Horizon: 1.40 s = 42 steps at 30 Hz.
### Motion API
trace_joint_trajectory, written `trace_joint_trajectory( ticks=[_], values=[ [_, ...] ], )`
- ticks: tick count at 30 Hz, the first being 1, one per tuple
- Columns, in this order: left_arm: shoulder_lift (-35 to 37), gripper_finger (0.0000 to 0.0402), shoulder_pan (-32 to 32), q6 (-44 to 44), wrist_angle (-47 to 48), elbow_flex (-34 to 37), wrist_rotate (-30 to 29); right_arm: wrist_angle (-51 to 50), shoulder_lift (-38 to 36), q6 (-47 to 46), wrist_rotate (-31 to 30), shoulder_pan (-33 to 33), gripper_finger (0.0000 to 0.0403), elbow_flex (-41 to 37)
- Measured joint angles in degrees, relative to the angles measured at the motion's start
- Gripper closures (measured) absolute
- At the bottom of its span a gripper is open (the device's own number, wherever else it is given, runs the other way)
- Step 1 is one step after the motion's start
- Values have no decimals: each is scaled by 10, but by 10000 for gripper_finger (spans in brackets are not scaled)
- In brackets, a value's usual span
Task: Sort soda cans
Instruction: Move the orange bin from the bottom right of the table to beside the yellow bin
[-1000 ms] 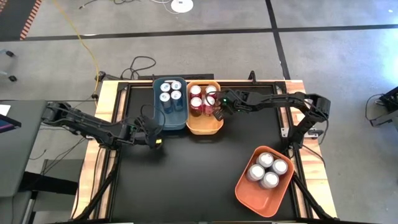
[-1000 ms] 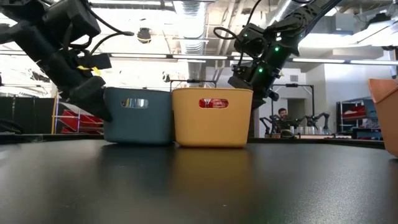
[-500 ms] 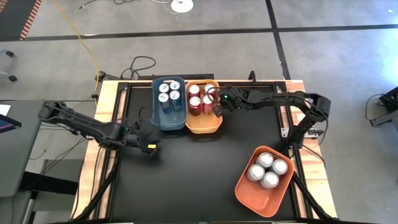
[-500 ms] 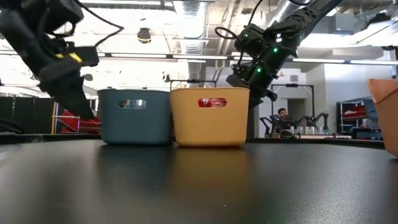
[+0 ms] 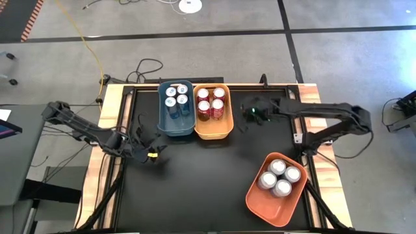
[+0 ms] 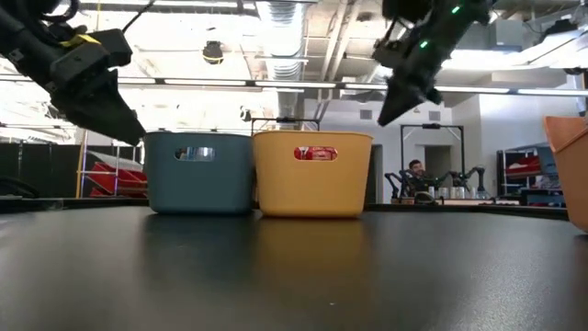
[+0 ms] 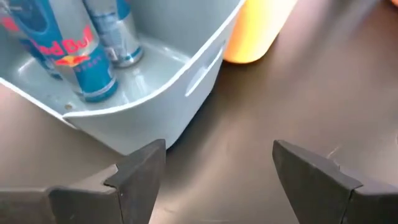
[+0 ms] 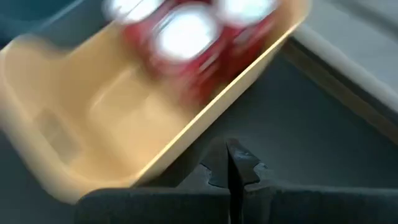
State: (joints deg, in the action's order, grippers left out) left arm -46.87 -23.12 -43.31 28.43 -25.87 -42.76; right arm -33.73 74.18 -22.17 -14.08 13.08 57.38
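Note:
Several blue soda cans [image 5: 177, 97] stand in the blue bin [image 5: 177, 127], and they also show in the left wrist view [image 7: 93, 62]. Several red cans [image 5: 210, 101] stand in the yellow bin [image 5: 213, 132], and several silver cans [image 5: 279, 177] stand in the orange bin [image 5: 265, 208]. My left gripper [image 5: 153, 148] hangs open and empty off the blue bin's near left corner, above the table [image 7: 217, 168]. My right gripper [image 5: 250, 117] is shut and empty, raised to the right of the yellow bin [image 8: 231, 165].
The blue bin and the yellow bin [image 6: 312, 175] stand side by side at the table's far middle. The orange bin sits at the near right corner [image 6: 574, 165]. Bare black tabletop [image 5: 201, 182] lies between them. A person [image 6: 418, 170] is far off in the room behind.
My right gripper, shut throughout, has drawn back from the yellow bin's right wall toward the table's right edge and risen. My left gripper, still open, has backed away from the blue bin toward the table's left and near edges and gone up.

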Motion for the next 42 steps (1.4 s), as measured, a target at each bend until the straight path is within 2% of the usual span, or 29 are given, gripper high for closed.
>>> trace_joint_trajectory(
  ticks=[2,7,12,20,31,36,42],
  values=[
    [-4,111,-9,-1,-9,0,-9,-25,-9,-19,21,-42,401,0],
    [-20,111,-21,15,-63,0,-11,-40,-5,-62,27,-141,402,0],
    [-40,111,-23,48,-117,0,-25,-3,42,-78,26,-193,402,-1],
    [-46,111,-22,75,-155,0,-71,65,132,-29,24,-160,403,-1],
    [-46,111,-21,72,-138,0,-77,108,135,2,43,-106,403,-2],
    [-46,111,-21,48,-119,0,-76,77,117,-4,58,-112,403,-2],
    [-46,111,-21,43,-112,0,-76,-66,52,-69,70,-158,403,18]
  ],
)
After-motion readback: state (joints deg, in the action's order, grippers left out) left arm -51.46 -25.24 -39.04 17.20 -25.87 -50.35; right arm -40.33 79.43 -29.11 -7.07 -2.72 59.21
